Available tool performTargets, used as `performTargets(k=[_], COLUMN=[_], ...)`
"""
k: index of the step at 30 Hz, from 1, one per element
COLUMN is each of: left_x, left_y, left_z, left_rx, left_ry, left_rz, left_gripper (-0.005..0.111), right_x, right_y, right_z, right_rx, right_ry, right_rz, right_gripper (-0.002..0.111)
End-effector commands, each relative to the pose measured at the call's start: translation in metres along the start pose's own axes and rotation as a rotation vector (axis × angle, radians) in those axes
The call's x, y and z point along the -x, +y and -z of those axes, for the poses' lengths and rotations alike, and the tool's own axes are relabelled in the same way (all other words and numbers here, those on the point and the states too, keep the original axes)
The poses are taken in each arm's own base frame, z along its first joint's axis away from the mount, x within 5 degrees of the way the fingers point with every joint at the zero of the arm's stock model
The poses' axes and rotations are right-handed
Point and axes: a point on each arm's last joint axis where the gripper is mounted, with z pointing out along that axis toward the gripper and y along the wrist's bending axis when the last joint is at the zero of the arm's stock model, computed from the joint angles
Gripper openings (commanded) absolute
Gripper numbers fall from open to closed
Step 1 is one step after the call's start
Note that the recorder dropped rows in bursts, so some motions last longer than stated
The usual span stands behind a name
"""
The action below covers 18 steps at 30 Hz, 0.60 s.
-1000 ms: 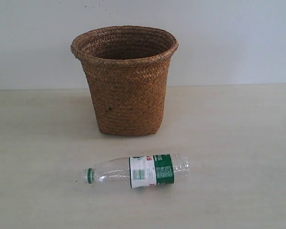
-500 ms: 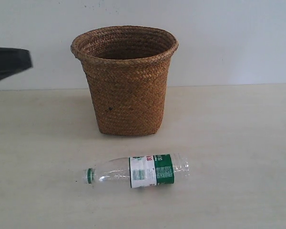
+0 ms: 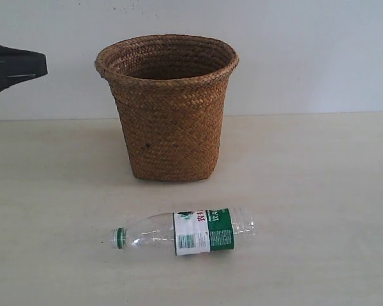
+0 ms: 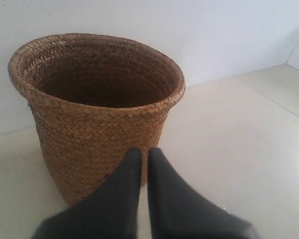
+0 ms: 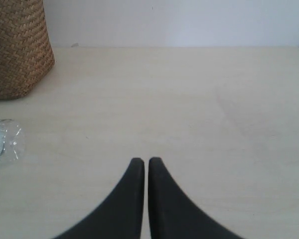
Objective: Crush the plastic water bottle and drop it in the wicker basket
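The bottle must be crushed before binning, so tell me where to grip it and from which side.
Grip the plastic water bottle across its label, coming from above. It lies on its side on the table, green cap pointing left in the exterior view, so the wide barrel faces up and likely crushes easiest.

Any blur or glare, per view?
Exterior view: soft even light, glints on the plastic water bottle. Left wrist view: left tool blurred near the lens, wicker basket sharp. Right wrist view: right tool crisp at its tips, bottle edge glaring.
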Motion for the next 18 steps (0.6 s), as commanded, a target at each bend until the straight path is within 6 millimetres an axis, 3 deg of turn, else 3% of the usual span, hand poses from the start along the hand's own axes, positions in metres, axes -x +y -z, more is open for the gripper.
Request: performTargets(k=[1,4,18], left_x=[0.007,0.006,0.007], left_y=[-0.009,-0.019,-0.016], left_z=[0.009,0.012,0.012], left_rx=[-0.047,-0.139,-0.108], left_ry=[-0.026,-0.015,-0.036], left_rz=[0.019,-0.035,-0.139], left_gripper=[0.004,0.004,0.004], right_x=[0.001,0.001,0.001], right_y=[0.0,0.0,0.0], right_z=[0.0,0.0,0.0], right_rx=[-0.001,-0.001,0.0], right_ry=[-0.011,-0.011,-0.013], right_rz=[0.006,0.006,0.007], right_gripper=[0.001,0.001,0.001])
